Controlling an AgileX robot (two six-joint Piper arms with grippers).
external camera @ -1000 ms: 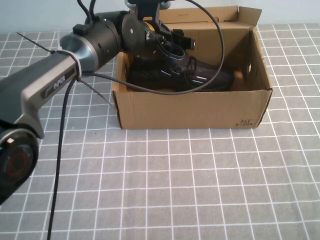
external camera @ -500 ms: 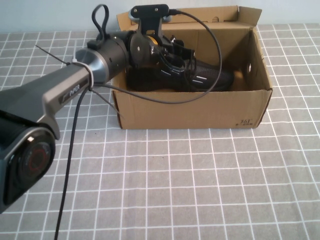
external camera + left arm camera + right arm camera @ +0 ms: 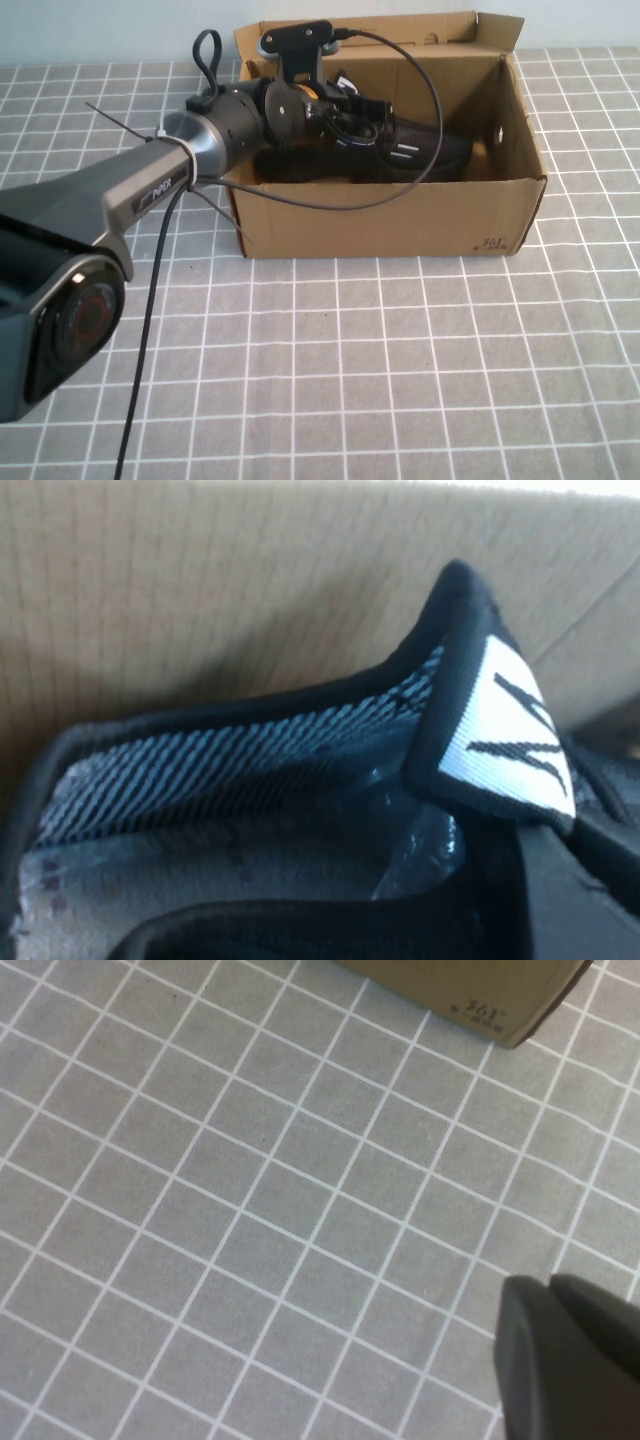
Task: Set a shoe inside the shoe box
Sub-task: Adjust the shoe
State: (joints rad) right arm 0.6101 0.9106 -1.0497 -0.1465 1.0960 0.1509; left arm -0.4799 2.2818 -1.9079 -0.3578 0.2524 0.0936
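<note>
The black shoe [image 3: 425,152] lies on its sole inside the brown shoe box [image 3: 400,215], toe toward the box's right end. My left gripper [image 3: 362,112] reaches into the box from the left, low over the shoe's collar, and is shut. In the left wrist view the shoe's mesh lining [image 3: 240,765] and white-marked tongue tab [image 3: 510,720] fill the picture, with a dark finger [image 3: 575,900] right beside the tab; whether it pinches the tongue I cannot tell. My right gripper [image 3: 545,1292] hangs shut and empty over the cloth, near the box's printed corner [image 3: 470,990].
The box's lid flap [image 3: 400,28] stands up at the back. The left arm's cable [image 3: 300,195] loops over the box's front wall. A grey cloth with a white grid [image 3: 400,370] covers the table around the box.
The left arm has pushed a little farther right into the box and its gripper has closed. The shoe stays in the box. The right arm has not moved.
</note>
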